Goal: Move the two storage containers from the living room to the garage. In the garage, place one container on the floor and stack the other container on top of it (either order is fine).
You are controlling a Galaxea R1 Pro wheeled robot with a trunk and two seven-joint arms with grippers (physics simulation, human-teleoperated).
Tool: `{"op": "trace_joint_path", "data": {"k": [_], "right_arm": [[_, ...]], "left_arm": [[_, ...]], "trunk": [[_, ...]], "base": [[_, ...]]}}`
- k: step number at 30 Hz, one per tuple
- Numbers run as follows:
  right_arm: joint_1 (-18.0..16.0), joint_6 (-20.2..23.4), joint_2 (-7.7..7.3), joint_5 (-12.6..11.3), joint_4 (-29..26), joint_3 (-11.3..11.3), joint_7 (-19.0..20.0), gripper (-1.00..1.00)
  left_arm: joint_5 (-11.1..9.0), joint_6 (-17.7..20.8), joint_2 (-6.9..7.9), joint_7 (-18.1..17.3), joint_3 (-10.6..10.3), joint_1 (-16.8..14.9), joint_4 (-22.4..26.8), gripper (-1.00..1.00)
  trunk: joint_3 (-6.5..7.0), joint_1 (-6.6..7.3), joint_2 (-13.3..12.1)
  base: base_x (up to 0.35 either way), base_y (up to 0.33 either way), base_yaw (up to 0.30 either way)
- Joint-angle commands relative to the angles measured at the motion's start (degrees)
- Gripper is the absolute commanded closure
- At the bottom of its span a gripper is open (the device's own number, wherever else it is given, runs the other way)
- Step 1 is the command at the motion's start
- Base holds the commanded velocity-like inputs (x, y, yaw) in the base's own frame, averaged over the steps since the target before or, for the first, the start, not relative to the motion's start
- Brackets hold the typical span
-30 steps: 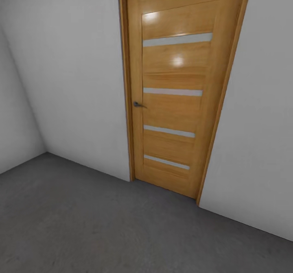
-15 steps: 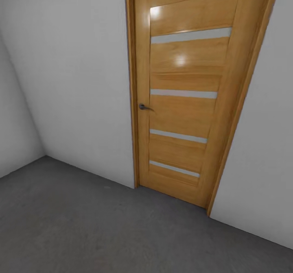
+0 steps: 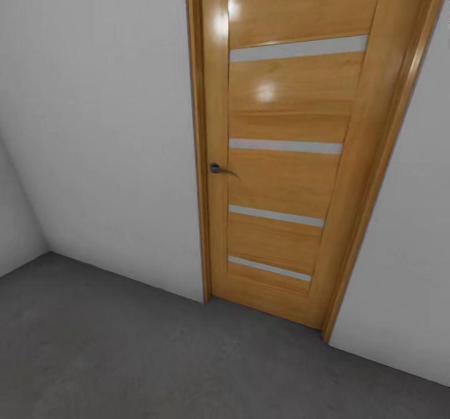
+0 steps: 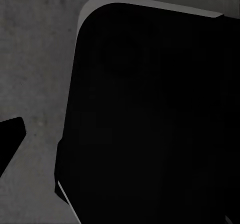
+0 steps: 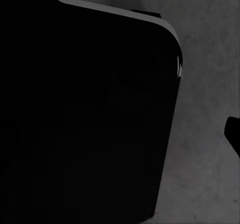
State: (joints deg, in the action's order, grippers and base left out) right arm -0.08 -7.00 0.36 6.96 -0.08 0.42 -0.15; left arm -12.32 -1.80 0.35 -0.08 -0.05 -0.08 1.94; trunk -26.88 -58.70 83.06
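I am in the garage, facing a light wooden door [image 3: 284, 157] with four frosted strips and a small grey handle [image 3: 216, 168], set in a plain white wall [image 3: 100, 125]. The dark grey speckled floor [image 3: 125, 356] spreads out in front of the door. The two storage containers are out of view, and so is the living room. A black fingertip [image 4: 10, 139] shows at the edge of the left wrist view over the floor. Another dark fingertip [image 5: 233, 134] shows at the edge of the right wrist view. Nothing is seen in either gripper.
Both wrist views look down at a large black rounded body [image 4: 155, 119] [image 5: 85, 114] of the robot above the grey floor [image 4: 35, 58]. A second white wall [image 3: 15, 231] meets the door wall in a corner at the left.
The whole head view has shifted: the door looks closer and larger, and the left corner has slid further left, so the camera has moved towards the door.
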Motion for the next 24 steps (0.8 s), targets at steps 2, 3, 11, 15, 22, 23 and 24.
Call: {"op": "trace_joint_path", "data": {"k": [2,3,11,15,22,23,24], "right_arm": [[-0.01,-0.12,0.00,0.40,-0.01,0.01,-0.02,-1.00],[-0.01,-0.12,0.00,0.41,-0.01,0.01,-0.02,-1.00],[-0.01,-0.11,-0.07,0.40,-0.01,0.02,-0.02,-1.00],[-0.01,-0.11,-0.09,0.37,-0.01,0.02,-0.02,-1.00],[-0.01,-0.11,-0.09,0.41,-0.01,0.01,-0.02,-1.00],[-0.01,-0.11,-0.09,0.41,-0.01,0.01,-0.02,-1.00],[-0.01,-0.13,-0.09,0.42,-0.01,0.01,-0.02,-1.00]], "left_arm": [[-0.34,-0.14,0.00,-0.01,-0.04,-0.01,-0.01,-1.00],[-0.34,-0.14,0.00,-0.01,-0.04,-0.01,-0.01,-1.00],[-0.34,-0.30,0.00,-0.01,-0.04,-0.01,-0.01,-1.00],[-0.34,-0.39,0.00,-0.01,-0.02,-0.01,-0.01,-1.00],[-0.34,-0.48,0.00,-0.01,0.03,-0.01,-0.01,-1.00],[-0.32,-0.48,0.00,-0.01,0.02,-0.01,-0.01,-1.00],[-0.32,-0.49,0.00,-0.01,0.03,-0.01,-0.01,-1.00]], "trunk": [[-0.04,-0.03,0.02],[-0.04,-0.03,0.02],[-0.04,-0.03,0.02],[-0.04,-0.03,0.02],[-0.04,-0.03,0.02],[-0.04,-0.03,0.02],[-0.04,-0.03,0.02]], "base": [[0.308,0.199,-0.260],[0.308,0.200,-0.263],[0.307,0.200,-0.267],[0.305,0.201,-0.268],[0.186,0.119,-0.268],[0.052,0.029,-0.268],[0.033,0.019,-0.268]]}}
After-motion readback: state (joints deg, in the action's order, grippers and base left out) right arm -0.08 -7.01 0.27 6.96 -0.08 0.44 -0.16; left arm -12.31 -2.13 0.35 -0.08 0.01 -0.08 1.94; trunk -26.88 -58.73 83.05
